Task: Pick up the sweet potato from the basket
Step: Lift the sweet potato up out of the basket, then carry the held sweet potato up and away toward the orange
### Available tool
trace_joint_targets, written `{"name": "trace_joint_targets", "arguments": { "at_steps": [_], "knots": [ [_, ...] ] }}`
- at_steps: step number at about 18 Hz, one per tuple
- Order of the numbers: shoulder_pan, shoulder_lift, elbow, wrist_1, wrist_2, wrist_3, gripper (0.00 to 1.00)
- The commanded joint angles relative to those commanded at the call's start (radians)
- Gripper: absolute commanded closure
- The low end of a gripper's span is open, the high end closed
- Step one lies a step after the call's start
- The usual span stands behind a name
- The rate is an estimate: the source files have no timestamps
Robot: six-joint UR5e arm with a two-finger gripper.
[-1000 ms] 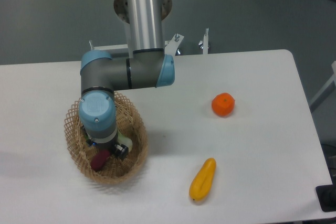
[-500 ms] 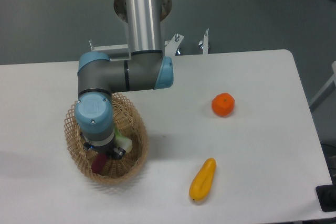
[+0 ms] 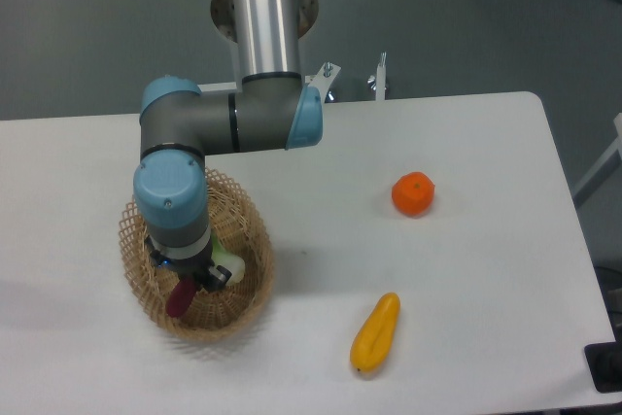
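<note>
The tan wicker basket (image 3: 255, 232) sits at the front left of the white table. My gripper (image 3: 191, 280) points down into it, mostly hidden under the blue wrist. The dark purple-red sweet potato (image 3: 179, 298) hangs tilted from the gripper's tips, over the basket floor. The jaws look shut on its upper end. A pale green and white vegetable (image 3: 229, 267) lies in the basket just right of the gripper.
A yellow-orange elongated vegetable (image 3: 376, 332) lies on the table at the front middle. An orange round fruit (image 3: 413, 193) sits to the right. The arm's upright column stands at the table's back edge.
The wrist has shifted slightly left and up. The sweet potato has turned from lying flat on the basket floor to hanging tilted under the gripper.
</note>
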Motion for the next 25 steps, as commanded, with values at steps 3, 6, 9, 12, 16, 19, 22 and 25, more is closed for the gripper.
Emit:
{"name": "trace_joint_targets", "arguments": {
  "at_steps": [3,6,9,12,16,19,22,25],
  "knots": [
    [0.045,0.029,0.0,-0.002,0.002,0.041,0.92],
    [0.087,0.046,0.0,-0.002,0.002,0.075,0.92],
    [0.138,0.057,0.0,-0.009,0.002,0.132,0.92],
    [0.207,0.065,0.024,-0.089,0.012,0.204,0.92],
    [0.311,0.065,0.04,-0.149,0.028,0.337,0.92],
    [0.374,0.077,0.044,-0.149,0.028,0.342,0.92],
    [0.419,0.075,0.051,-0.147,0.028,0.392,0.92],
    [0.451,0.066,0.054,-0.135,0.035,0.482,0.9]
  ]
}}
